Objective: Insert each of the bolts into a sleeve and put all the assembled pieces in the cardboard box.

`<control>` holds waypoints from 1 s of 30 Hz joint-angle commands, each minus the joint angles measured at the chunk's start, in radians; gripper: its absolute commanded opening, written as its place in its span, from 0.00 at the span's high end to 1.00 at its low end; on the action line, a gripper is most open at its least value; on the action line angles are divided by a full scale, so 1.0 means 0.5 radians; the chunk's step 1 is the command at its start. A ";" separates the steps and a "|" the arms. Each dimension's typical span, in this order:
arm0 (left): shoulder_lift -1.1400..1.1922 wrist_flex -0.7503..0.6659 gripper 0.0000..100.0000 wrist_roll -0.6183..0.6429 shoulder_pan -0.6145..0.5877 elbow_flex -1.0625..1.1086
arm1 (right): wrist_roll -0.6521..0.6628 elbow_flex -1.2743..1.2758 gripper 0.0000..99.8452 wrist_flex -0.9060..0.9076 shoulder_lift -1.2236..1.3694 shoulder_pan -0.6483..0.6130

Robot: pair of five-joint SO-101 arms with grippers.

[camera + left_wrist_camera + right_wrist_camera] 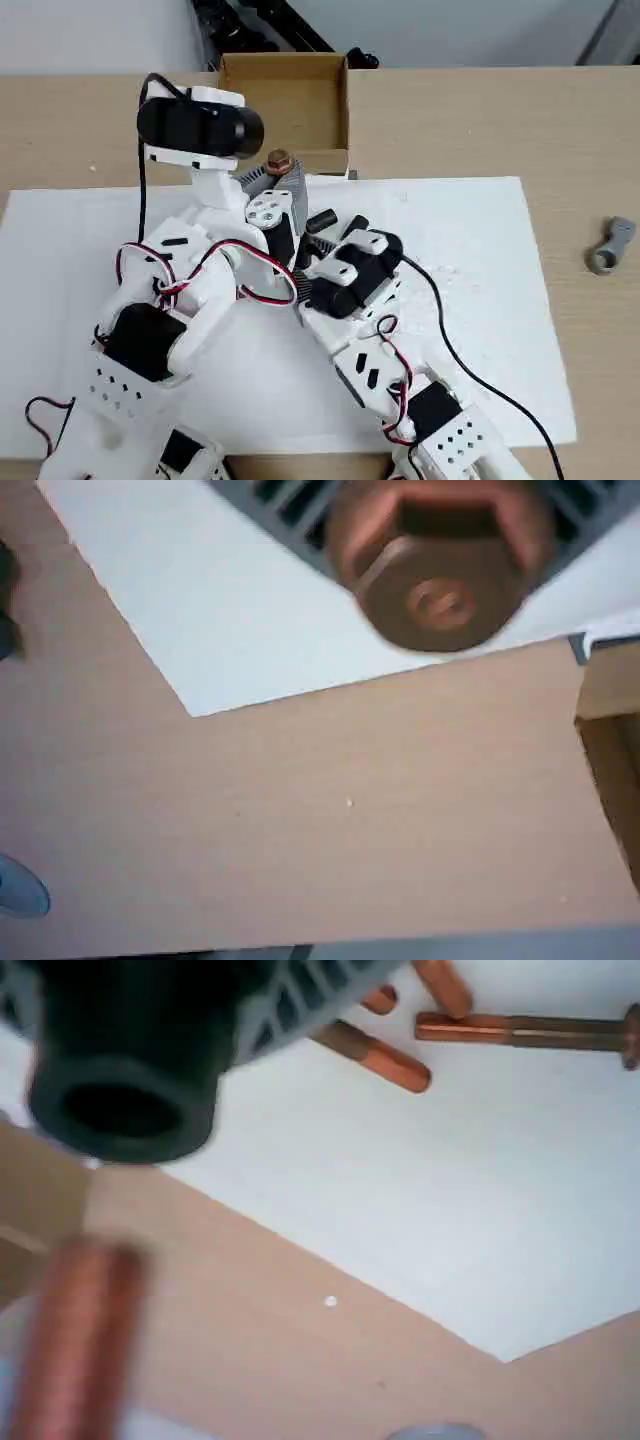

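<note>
My left gripper (280, 176) is shut on a copper bolt (278, 160) and holds it just in front of the open cardboard box (300, 105). The left wrist view shows the bolt's hex head (432, 572) close up between grey jaws, with the box wall (610, 742) at the side. My right gripper (322, 224) is shut on a black sleeve (122, 1085), its open end facing the camera, right beside the left gripper. The held bolt's shank (70, 1345) appears blurred near the sleeve. Several loose copper bolts (520, 1030) lie on the white mat (420, 1210).
The white mat (470, 300) covers the middle of the wooden table (560, 130). A grey part (610, 247) lies on the bare wood at the far right. Both arms crowd together over the mat's rear centre.
</note>
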 commanded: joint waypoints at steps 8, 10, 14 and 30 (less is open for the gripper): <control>0.025 -0.028 1.00 -0.058 0.009 -0.041 | 0.015 -0.031 1.00 -0.054 -0.054 -0.032; 0.021 0.018 1.00 -0.055 0.009 -0.044 | 0.015 -0.031 1.00 -0.054 -0.054 -0.032; 0.021 0.147 1.00 -0.055 0.012 -0.143 | 0.015 -0.028 1.00 -0.054 -0.054 -0.032; 0.021 0.092 1.00 -0.068 -0.018 -0.051 | 0.015 -0.034 1.00 -0.057 -0.057 -0.032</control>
